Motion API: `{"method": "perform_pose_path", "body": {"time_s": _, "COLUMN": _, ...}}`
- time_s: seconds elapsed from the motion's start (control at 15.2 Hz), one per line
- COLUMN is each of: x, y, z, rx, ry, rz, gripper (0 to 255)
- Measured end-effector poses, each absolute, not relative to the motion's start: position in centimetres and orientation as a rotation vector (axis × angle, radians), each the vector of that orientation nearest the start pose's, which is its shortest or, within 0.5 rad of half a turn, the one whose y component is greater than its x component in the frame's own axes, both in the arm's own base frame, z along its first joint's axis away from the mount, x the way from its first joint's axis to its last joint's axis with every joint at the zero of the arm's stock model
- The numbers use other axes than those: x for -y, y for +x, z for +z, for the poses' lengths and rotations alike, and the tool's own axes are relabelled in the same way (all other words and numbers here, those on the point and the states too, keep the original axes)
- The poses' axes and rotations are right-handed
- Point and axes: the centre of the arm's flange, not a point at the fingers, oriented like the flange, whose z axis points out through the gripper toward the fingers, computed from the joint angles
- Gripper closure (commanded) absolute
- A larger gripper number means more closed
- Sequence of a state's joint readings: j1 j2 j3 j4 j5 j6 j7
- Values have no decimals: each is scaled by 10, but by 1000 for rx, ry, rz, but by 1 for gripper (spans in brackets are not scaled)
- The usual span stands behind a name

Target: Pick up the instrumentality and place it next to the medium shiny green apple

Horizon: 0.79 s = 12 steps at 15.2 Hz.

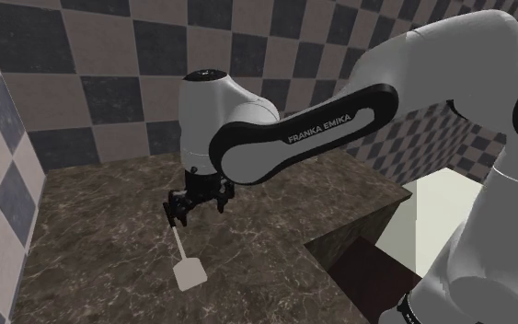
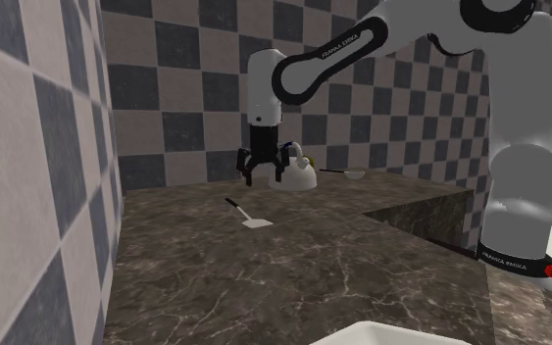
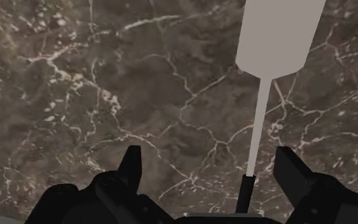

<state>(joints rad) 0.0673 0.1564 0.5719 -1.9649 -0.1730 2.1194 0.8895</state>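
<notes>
A spatula [image 1: 189,272] with a pale flat blade and a thin shaft ending in a dark grip lies on the dark marbled countertop [image 1: 100,248]. My gripper [image 1: 181,214] hovers just above its grip end, open. In the wrist view the spatula [image 3: 278,38] runs away from the gripper [image 3: 212,168], its dark grip between the fingers and nearer one of them, touching neither. In the second exterior view the spatula [image 2: 249,218] lies below and in front of the gripper [image 2: 262,176]. A small yellow-green thing [image 2: 302,162] peeks out behind a white rounded vessel [image 2: 293,178].
A spoon-like utensil [image 2: 350,173] lies on the counter to the second exterior view's right of the white vessel. Checkered tiled walls [image 1: 109,83] close the counter's back and the shoulder view's left side. The counter drops off at a step [image 1: 339,241] beside the stand.
</notes>
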Motion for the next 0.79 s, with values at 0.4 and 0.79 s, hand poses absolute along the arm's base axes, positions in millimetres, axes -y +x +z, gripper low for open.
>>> {"method": "perform_pose_path", "body": {"time_s": 0.4, "x": -379, "y": 519, "z": 378, "rx": -355, "ry": -3128, "rz": -103, "gripper": 0}}
{"method": "perform_pose_path", "body": {"time_s": 0.79, "x": -382, "y": 526, "z": 345, "rx": -362, "ry": -3127, "rz": -104, "gripper": 0}}
